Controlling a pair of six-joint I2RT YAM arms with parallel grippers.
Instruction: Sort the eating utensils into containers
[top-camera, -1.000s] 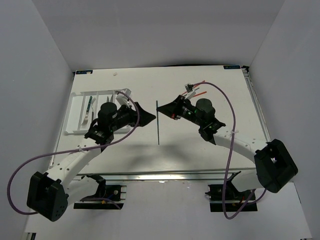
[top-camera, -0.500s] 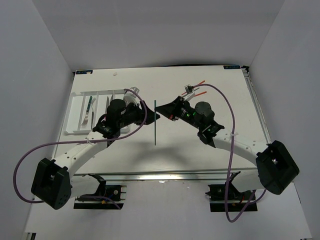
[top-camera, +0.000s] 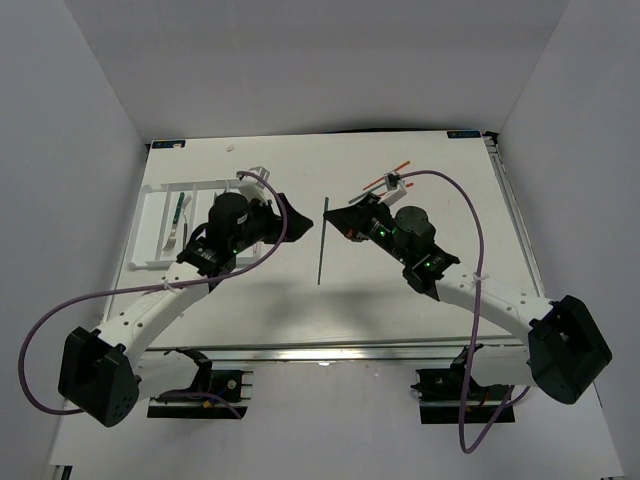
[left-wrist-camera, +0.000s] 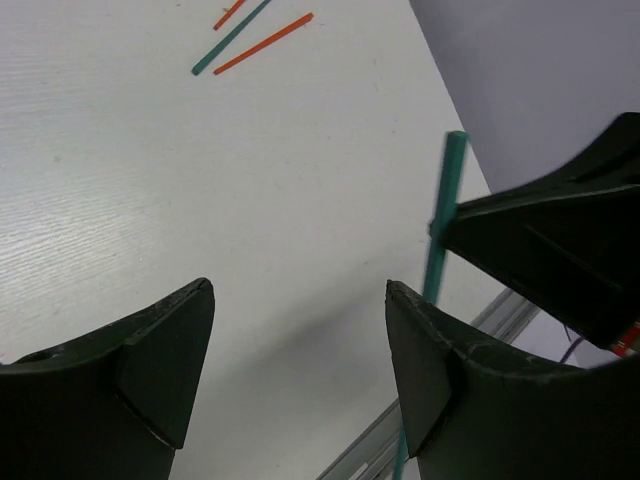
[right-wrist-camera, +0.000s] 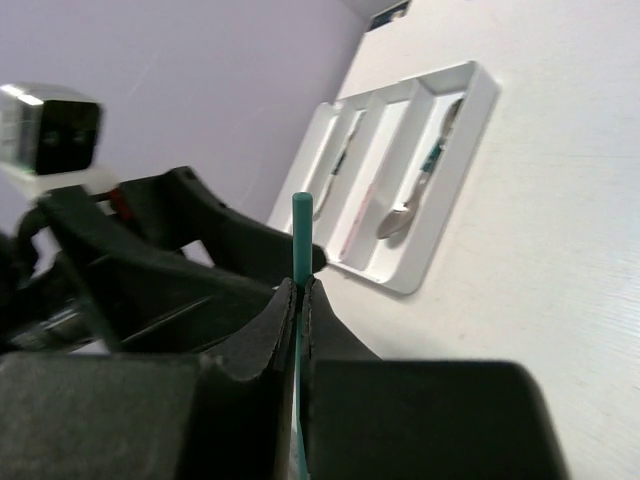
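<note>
My right gripper (top-camera: 337, 216) (right-wrist-camera: 298, 285) is shut on a teal-green chopstick (top-camera: 321, 245) (right-wrist-camera: 301, 235), which it holds above the table's middle. The stick also shows in the left wrist view (left-wrist-camera: 443, 215). My left gripper (top-camera: 288, 212) (left-wrist-camera: 300, 290) is open and empty, just left of the stick and not touching it. The white tray (top-camera: 150, 232) (right-wrist-camera: 455, 165) lies at the left, with a teal-handled utensil (top-camera: 178, 214) and a spoon (right-wrist-camera: 412, 200) in its slots. Loose red chopsticks (top-camera: 399, 166) (left-wrist-camera: 264, 43) and a teal one (left-wrist-camera: 231, 37) lie on the table behind the right gripper.
White walls close in the table on the left, back and right. A metal rail (top-camera: 320, 350) runs along the near edge. Purple cables (top-camera: 460, 215) loop over both arms.
My left gripper has drawn back to the left, away from the teal-green chopstick. My right gripper has shifted a little right with the stick, which now leans slightly.
</note>
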